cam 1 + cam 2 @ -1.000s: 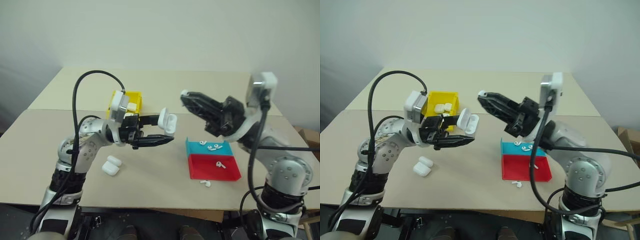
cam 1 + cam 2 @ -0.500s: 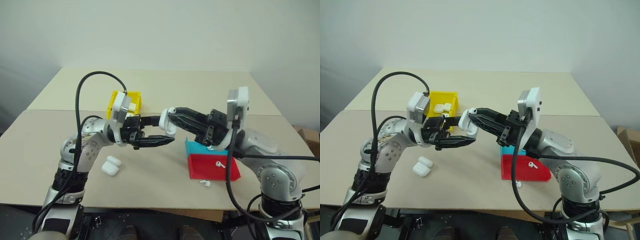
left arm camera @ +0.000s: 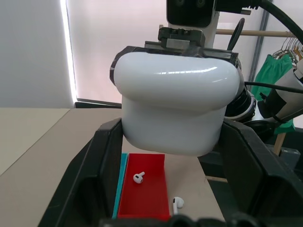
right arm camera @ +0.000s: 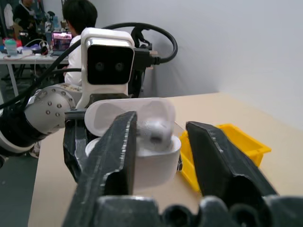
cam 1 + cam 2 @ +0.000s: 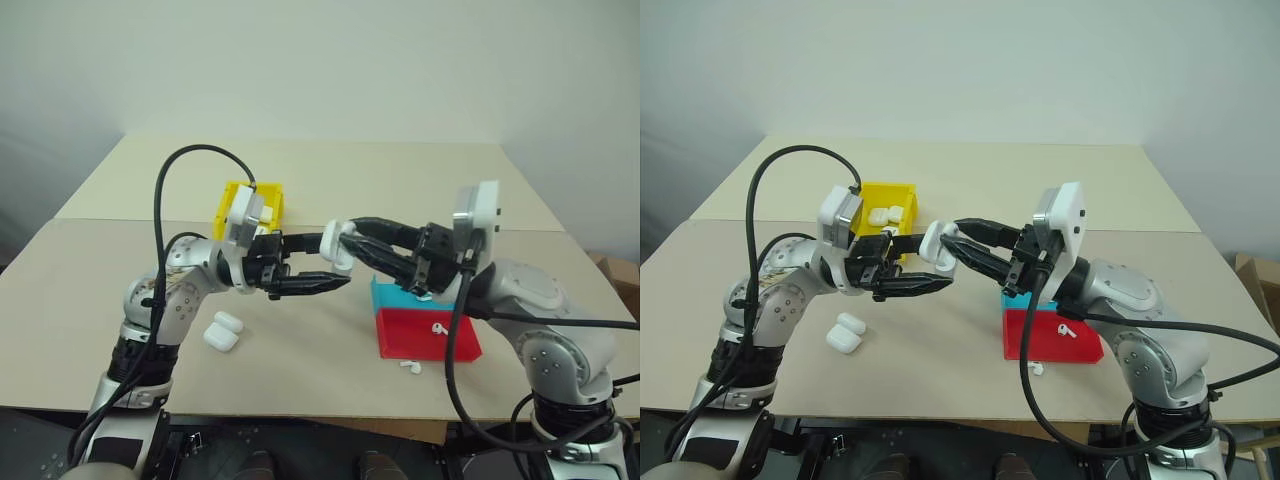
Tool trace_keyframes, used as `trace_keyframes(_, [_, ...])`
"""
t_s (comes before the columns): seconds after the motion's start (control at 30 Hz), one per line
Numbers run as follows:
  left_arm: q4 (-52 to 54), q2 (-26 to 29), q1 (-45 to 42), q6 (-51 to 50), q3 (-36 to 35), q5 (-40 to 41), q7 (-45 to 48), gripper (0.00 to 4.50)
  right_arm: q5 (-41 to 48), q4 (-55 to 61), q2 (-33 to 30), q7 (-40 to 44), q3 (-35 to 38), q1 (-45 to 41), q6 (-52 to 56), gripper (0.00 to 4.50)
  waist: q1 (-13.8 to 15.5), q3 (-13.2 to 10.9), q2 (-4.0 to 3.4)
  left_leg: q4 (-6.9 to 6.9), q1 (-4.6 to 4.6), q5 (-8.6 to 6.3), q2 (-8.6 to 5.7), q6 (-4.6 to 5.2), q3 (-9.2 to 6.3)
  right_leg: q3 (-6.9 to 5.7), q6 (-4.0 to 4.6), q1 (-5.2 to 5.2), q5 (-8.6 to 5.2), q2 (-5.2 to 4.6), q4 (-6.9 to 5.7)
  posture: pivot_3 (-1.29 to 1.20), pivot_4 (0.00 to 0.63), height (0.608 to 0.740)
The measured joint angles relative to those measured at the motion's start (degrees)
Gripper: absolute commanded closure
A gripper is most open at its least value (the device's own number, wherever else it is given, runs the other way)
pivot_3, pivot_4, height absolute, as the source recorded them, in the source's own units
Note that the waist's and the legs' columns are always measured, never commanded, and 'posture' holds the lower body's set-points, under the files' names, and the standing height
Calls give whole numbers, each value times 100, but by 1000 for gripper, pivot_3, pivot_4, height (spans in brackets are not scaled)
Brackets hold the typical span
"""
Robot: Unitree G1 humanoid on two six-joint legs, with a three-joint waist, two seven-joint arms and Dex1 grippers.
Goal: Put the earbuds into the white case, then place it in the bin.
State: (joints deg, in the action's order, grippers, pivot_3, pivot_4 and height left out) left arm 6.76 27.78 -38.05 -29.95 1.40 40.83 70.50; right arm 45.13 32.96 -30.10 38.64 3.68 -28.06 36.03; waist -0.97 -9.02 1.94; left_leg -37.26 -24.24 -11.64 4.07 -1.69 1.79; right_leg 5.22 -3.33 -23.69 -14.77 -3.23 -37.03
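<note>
1. The left gripper [image 5: 318, 262] is clamped on the white case [image 5: 337, 246], holding it up in the air over the middle of the worktop [image 5: 300, 360], lid flipped open.
2. The right gripper [image 5: 952, 246] reaches in from the other side, its fingertips at the mouth of the open case. In the right wrist view an earbud [image 4: 154, 128] sits at the mouth of the case between those fingers; I cannot tell whether it is fully seated or whether a finger touches it.
3. My guess is that this is the loading step: one earbud is going in or has just gone in.
4. More earbuds are waiting. One lies in the red half of the teal and red tray [image 5: 425, 335] toward the right front of the worktop, and another [image 5: 410, 367] rests on the worktop just beside the tray's front edge.
5. The yellow bin [image 5: 885, 210] stands behind the left arm, toward the far left, and already holds a few white cases.
6. One more white case lies open on the worktop, left of the middle.
7. Left to do, as I read it: finish filling this case, close the lid, then carry it to the bin.
</note>
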Motion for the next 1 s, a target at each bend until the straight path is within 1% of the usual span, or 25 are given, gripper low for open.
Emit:
trace_keyframes(0.1, [0, -14, 0, 6, -21, -19, -14, 1738, 35, -5, -28, 69, -5, -1, 0, 472, -2, 0, 0, 0, 0, 0, 0, 0, 0, 0, 0, 0, 0, 0, 0, 0, 150, 740])
trace_keyframes(0.3, [12, -74, 0, 110, -50, -11, -42, 1738, 114, -51, -53, 99, -78, 5, 60, 472, 10, 0, 0, 0, -1, 0, 0, 0, 0, 0, 0, 0, 0, 0, 0, 0, 150, 740])
trace_keyframes(0.43, [10, -63, 0, 113, -56, -17, -105, 1738, 302, -86, -355, 152, 109, 0, 116, 472, 12, 0, 0, 0, -1, 0, 0, 0, 0, 0, 0, 1, 0, -1, 1, 0, 150, 740])
trace_keyframes(0.53, [69, 27, 45, 116, -129, -7, -90, 1738, 365, -498, -1009, 415, 522, -115, 227, 472, 15, 0, 1, -1, 0, 0, -2, 0, 1, -1, 0, 3, 0, -3, 4, 0, 150, 740])
trace_keyframes(0.63, [156, 114, 128, 116, -213, -6, -114, 1738, 313, -1049, -1631, 933, 604, -434, 325, 472, 0, 0, 0, 2, 3, 0, -1, 0, 1, 0, 1, 2, -1, -2, 3, 0, 150, 740])
trace_keyframes(0.67, [205, 117, 171, 116, -224, -4, -133, 1738, 189, -1262, -1858, 1187, 516, -570, 316, 472, -8, -1, -1, 2, 3, 0, -1, 1, 2, 1, 1, 2, -1, -2, 4, 0, 150, 740])
trace_keyframes(0.73, [352, 129, 348, 116, -262, 1, -227, 1738, -528, -1813, -2518, 1878, -84, -897, 58, 472, -24, -1, -1, 3, 5, -1, 0, 1, 4, 2, 1, 2, -1, -2, 6, 0, 150, 740])
trace_keyframes(0.8, [431, 134, 473, 116, -293, 1, -373, 1738, -1423, -2433, -2798, 2380, -808, -1223, -346, 472, -30, -1, -2, 2, 7, -1, 0, 1, 8, 5, 2, 0, -1, -3, 4, 0, 150, 740])
trace_keyframes(0.83, [481, 133, 516, 115, -312, 1, -443, 1738, -1787, -2714, -2807, 2547, -1123, -1388, -541, 472, -44, -1, -1, 1, 7, -1, 0, 1, 8, 5, 2, -1, -1, -2, 3, 0, 150, 740])
trace_keyframes(0.93, [712, 119, 622, 111, -377, 17, -662, 1738, -2994, -3806, -2660, 3084, -2101, -1943, -1320, 1023, -58, -1, -2, 1, 1, -1, -1, 1, 9, 8, 2, -11, -1, -3, 2, 0, 150, 740])
trace_keyframes(1.0, [842, 118, 698, 102, -402, 71, -773, 1738, -3505, -4368, -2538, 3377, -2445, -2234, -1793, 1648, -56, -2, -2, 2, -15, 0, -1, 1, 12, 11, 1, -31, -1, -3, 1, 0, 150, 740])
